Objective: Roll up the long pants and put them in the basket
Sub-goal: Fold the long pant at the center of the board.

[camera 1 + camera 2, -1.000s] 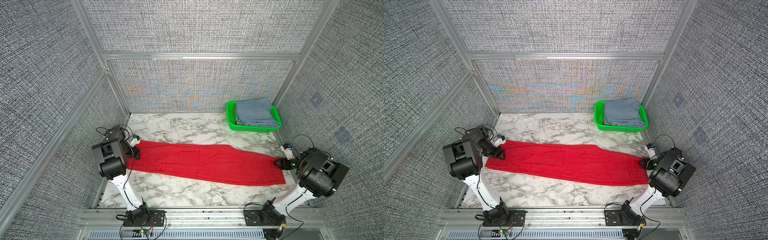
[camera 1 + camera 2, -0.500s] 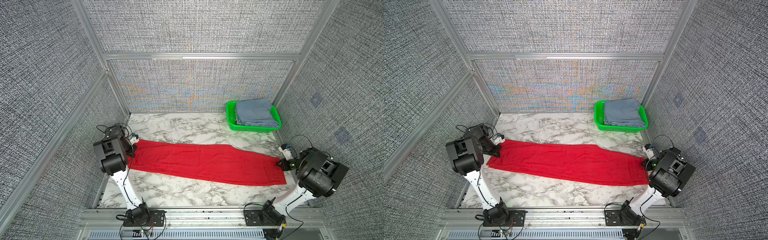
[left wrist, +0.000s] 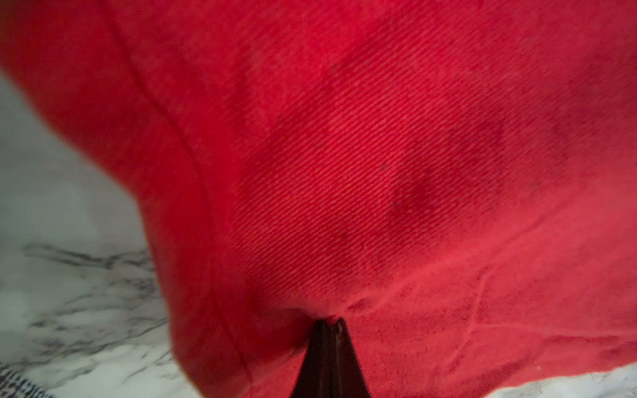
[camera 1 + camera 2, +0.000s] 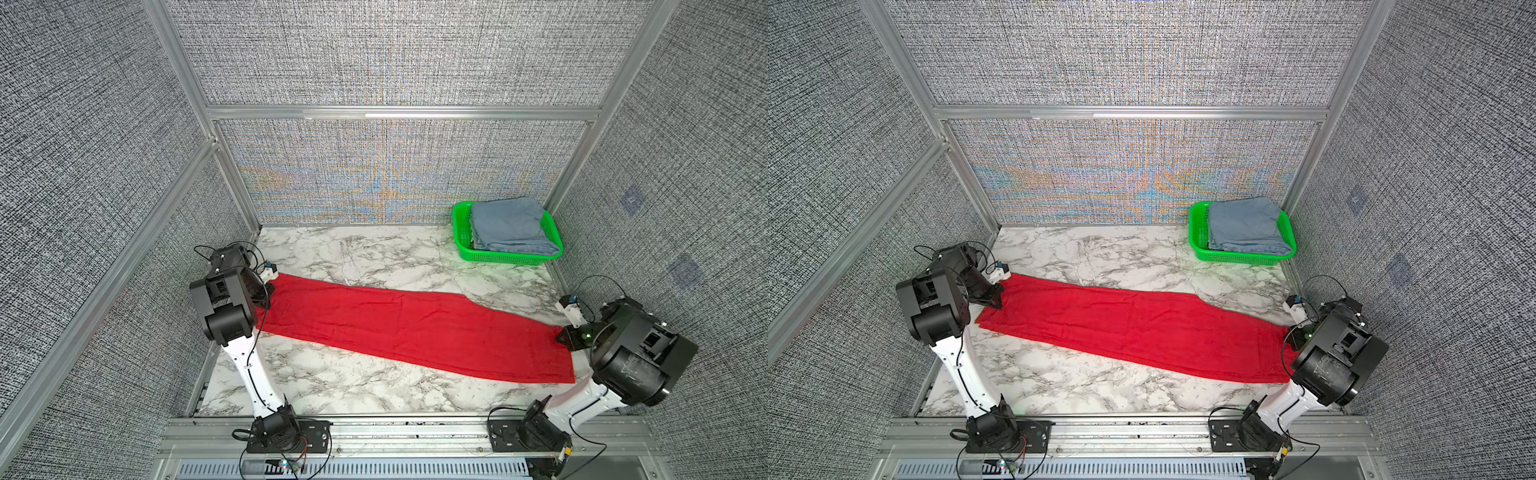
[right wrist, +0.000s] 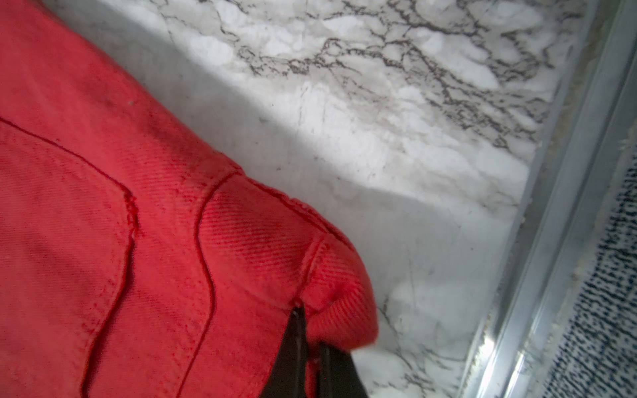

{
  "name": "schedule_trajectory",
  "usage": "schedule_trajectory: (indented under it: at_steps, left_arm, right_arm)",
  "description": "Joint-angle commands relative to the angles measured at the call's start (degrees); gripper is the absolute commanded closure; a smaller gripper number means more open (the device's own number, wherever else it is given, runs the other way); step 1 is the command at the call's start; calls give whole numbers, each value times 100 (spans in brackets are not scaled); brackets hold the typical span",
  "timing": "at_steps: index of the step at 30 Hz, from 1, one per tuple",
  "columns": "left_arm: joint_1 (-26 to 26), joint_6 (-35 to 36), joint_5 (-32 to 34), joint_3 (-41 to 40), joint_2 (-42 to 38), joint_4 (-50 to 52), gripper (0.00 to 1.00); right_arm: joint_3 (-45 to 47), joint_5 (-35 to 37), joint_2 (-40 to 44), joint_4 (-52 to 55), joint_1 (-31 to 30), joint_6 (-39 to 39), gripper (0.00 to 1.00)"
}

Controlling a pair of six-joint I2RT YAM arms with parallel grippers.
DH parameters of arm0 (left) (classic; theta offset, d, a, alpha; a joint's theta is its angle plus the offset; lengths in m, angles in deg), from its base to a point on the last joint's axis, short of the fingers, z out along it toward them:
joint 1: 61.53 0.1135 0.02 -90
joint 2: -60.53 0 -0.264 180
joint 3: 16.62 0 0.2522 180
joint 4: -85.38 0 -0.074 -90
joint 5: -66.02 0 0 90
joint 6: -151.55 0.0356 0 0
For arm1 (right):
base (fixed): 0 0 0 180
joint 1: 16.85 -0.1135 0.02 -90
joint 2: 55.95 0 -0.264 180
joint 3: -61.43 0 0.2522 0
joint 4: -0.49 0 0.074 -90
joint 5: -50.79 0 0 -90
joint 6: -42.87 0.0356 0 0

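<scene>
Across the marble table [image 4: 374, 253], from far left to near right, the long pants [image 4: 415, 328] are laid flat as one long red strip. Nothing is rolled yet.

Step in hand, as judged: both ends are gripped, probably to tension or square the strip before rolling starts.

- Left gripper [image 3: 331, 322]: the jaws are closed right down on a small pucker of cloth at the strip's left end, and the fabric is tented up toward the tips. In a top view the left gripper [image 4: 994, 301] is set on that end's far corner.
- Right gripper [image 5: 310, 317]: this one is also clamped tight, on a stitched corner at the right end, close to the table's right rail. A fold of cloth bulges just beside the tips.
- Whether both layers are caught at either end cannot be told.

Next move, as judged: an even pull is needed from both ends so that the edges are kept aligned. One end must then be turned over onto itself and rolled toward the other. Both pinches are thin, so slip is the likely risk.

The green basket [image 4: 463, 245] holding a folded blue-grey garment [image 4: 511, 226] is at far right, well apart from the pants.
</scene>
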Motion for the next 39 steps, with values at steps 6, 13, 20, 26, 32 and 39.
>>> schedule_trajectory:
  at_steps: [6, 13, 20, 26, 32, 39]
  left_arm:
    - [3, -9, 111, -57, 40, -568, 97]
    - [2, -24, 103, -278, -289, -729, 66]
    - [3, -24, 62, -272, -519, -636, 59]
    - [-3, -25, 88, -402, -640, -588, 59]
    - [1, -23, 124, -555, -738, -658, 59]
    - [1, -35, 71, -538, -796, -650, 60]
  right_arm:
    - [-263, -195, 47, 255, -6, -7, 100]
    - [-380, -263, 5, 234, -6, 78, 100]
    - [-402, -272, -44, 93, -6, 177, 100]
    - [-423, -254, -144, -61, -6, 308, 100]
    - [-604, -430, -105, 128, -6, 264, 100]
    - [-894, -579, -43, 385, -32, 240, 100]
